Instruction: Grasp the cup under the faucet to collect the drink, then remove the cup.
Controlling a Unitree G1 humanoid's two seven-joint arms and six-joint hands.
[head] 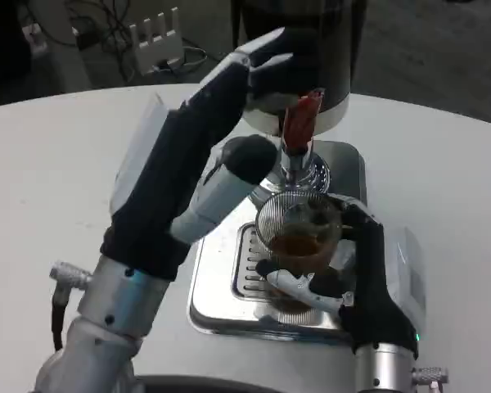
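Under the faucet (297, 160), in the air above the steel drip tray (221, 295) near the tabletop's (49, 164) front edge: cup (299, 233) upright, long axis vertical, mouth facing up, amber drink inside (roughly half full). Clasped from its right and front by the right robot hand (356, 274), fingers wrapped around the lower wall. Higher and to the cup's left, left robot hand (229, 139) reaching to the red tap lever (301, 119) on the dark dispenser (311, 49), fingers still mostly open.
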